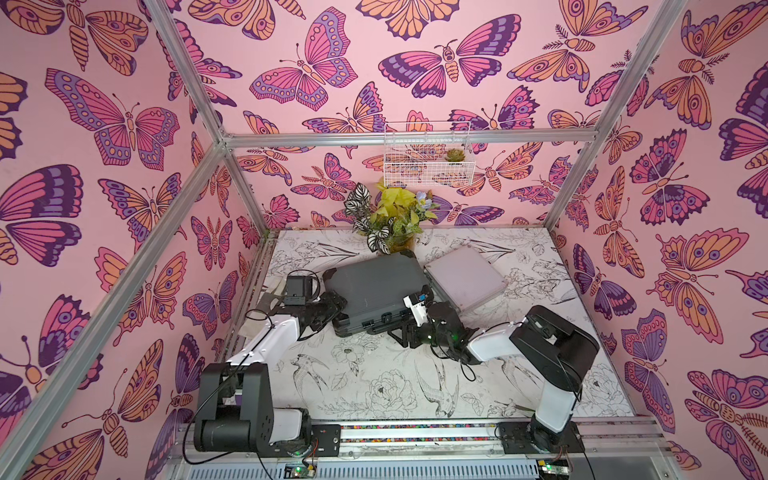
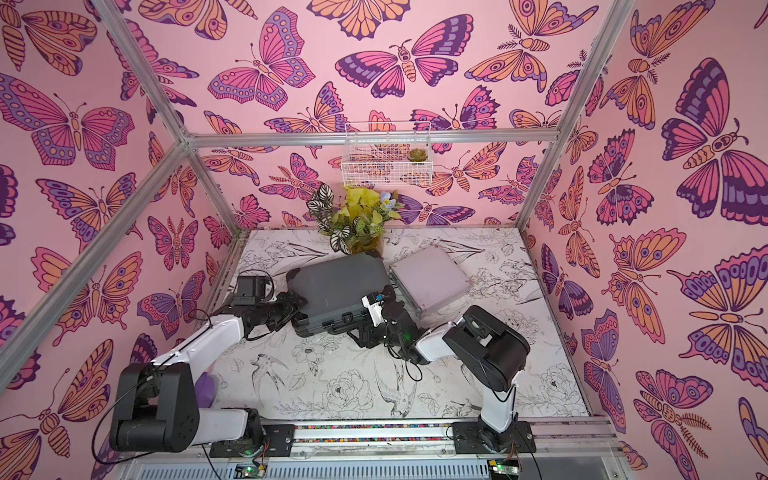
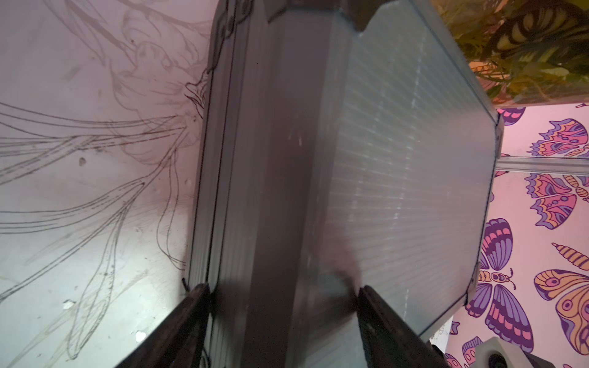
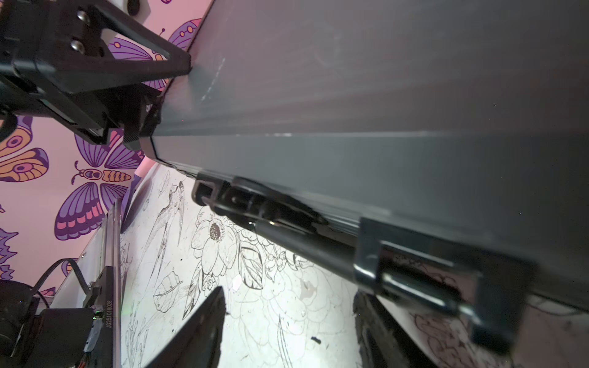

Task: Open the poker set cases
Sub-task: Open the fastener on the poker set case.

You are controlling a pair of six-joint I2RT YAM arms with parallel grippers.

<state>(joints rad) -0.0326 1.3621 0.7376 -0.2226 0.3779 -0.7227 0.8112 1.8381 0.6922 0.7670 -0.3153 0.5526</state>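
Observation:
The larger poker set case (image 1: 374, 286), dark grey and ribbed, lies mid-table in both top views (image 2: 336, 286). The smaller silvery-pink case (image 1: 465, 282) lies closed to its right. My left gripper (image 1: 334, 304) is part open at the grey case's left end (image 3: 287, 191), one finger (image 3: 369, 306) on the lid and the other (image 3: 197, 306) against the bottom edge. My right gripper (image 4: 290, 318) stands open in front of the case's front side (image 1: 400, 334), with only table between its fingers. The front side carries two black latches (image 4: 255, 204) and a handle (image 4: 306, 245).
A potted plant (image 1: 390, 220) stands just behind the grey case at the back wall. A white wire basket (image 1: 428, 156) hangs on that wall above it. Butterfly-patterned walls close in the left, right and back. A metal rail (image 1: 415, 432) runs along the front edge.

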